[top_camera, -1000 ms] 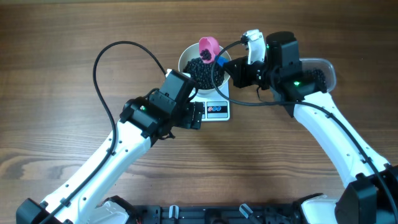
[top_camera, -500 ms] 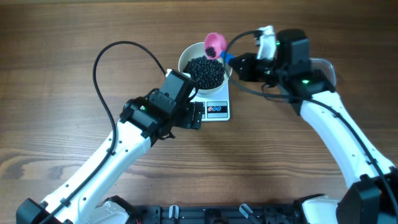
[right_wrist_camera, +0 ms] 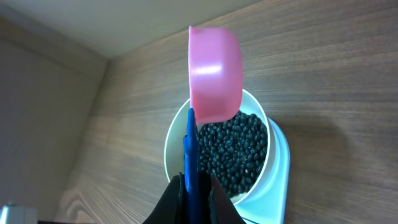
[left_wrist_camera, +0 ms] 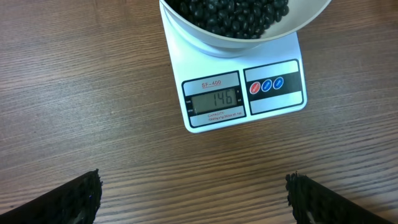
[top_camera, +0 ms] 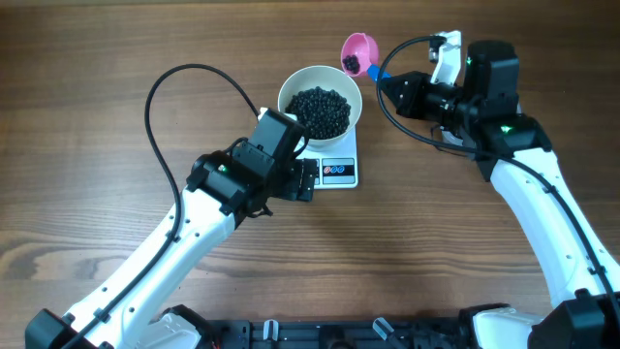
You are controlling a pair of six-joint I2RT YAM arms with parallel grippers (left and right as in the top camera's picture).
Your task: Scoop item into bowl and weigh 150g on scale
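Landmark: scale [left_wrist_camera: 242, 87], white, flat on the wooden tabletop [top_camera: 116, 58]; all places below are given from it.
Display [left_wrist_camera: 212, 99]: on the scale's near edge, reading 146.
Buttons [left_wrist_camera: 266, 85]: one red and two blue, just right of the display on the same edge.
Bowl [top_camera: 286, 92]: white and round, seated on the far part of the scale, its rim overhanging the platform.
Beans [top_camera: 322, 110]: small matte black beads heaped inside the bowl, so they sit on the scale.
Left claw [left_wrist_camera: 193, 193]: fingers spread wide apart and gripping nothing; it stands on the near side of the scale, at the display end, not touching it. Bare tabletop shows between the two fingers [left_wrist_camera: 81, 199].
Right claw [top_camera: 387, 79]: beyond the far right corner of the scale, clear of it; fingers pressed together on the blue handle [right_wrist_camera: 190, 155] of the scoop.
Scoop [top_camera: 357, 50]: pink cup on the blue handle, held in the air past the scale's far edge and to the right, beside the bowl rim but apart from it in the overhead view.
Scoop contents: a small dark patch shows inside the cup from overhead; it looks like a few beans.
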